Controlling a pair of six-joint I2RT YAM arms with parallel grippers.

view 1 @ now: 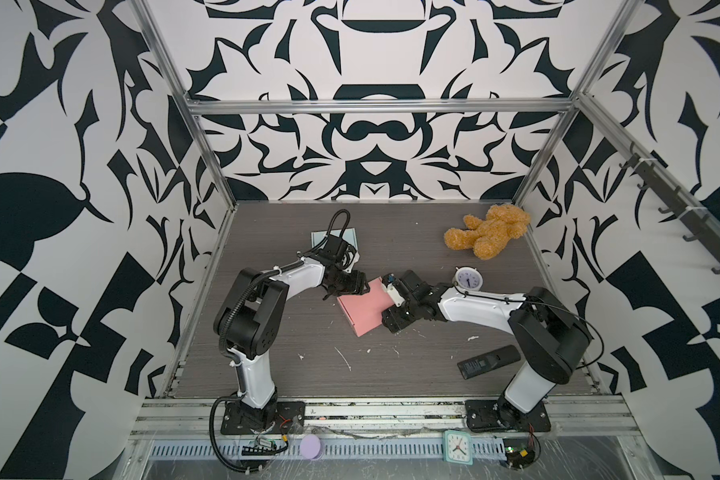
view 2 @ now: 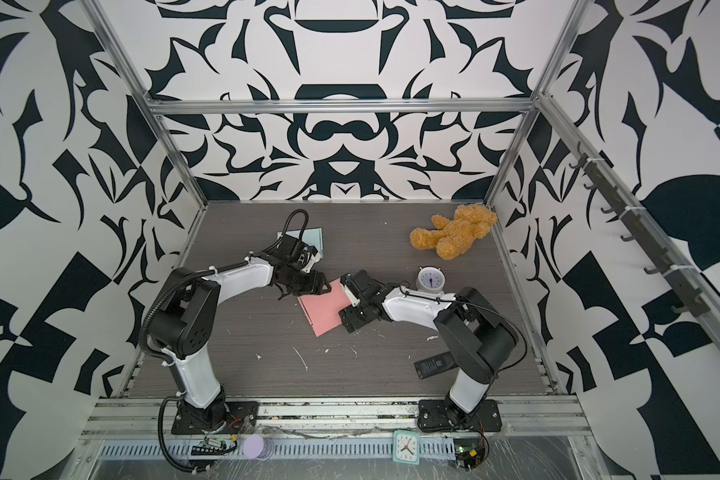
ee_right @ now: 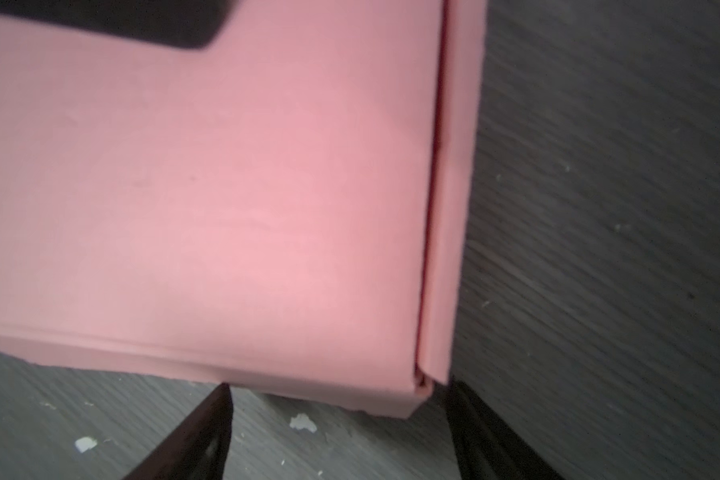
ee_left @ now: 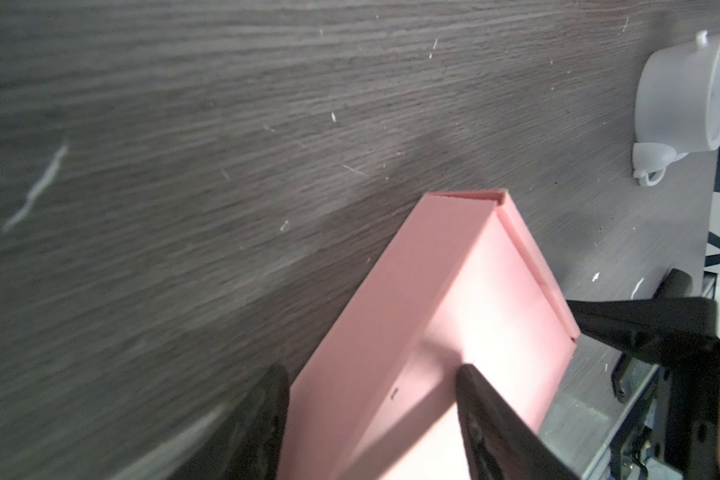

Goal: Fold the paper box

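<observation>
Top views both show the counter [view 1: 433, 365] with the pink box [view 1: 360, 313] near its middle, between the two arms, lying flat with its lid down. The folding looks nearly done to me, with only the seating of the lid left, which would explain why both arms crowd one small thing.

The left end effector [view 1: 352, 286] sits at the box's far corner. In the left wrist view its fingers [ee_left: 483, 415] are apart, one laid on the lid and the other beside the side wall, with the box's edge between them. I cannot tell whether they pinch or merely rest there; the pose would suit pinning the box so it cannot slide.

The right end effector [ee_right: 339, 386] meets the opposite, near edge with its jaws spread. The tips are just at that edge and close on nothing, likely placed to brace or tuck.

Along the adjoining side a narrow flap [ee_right: 454, 208] stands slightly proud of the lid. A dark slit beside it suggests it is not fully home.
</observation>
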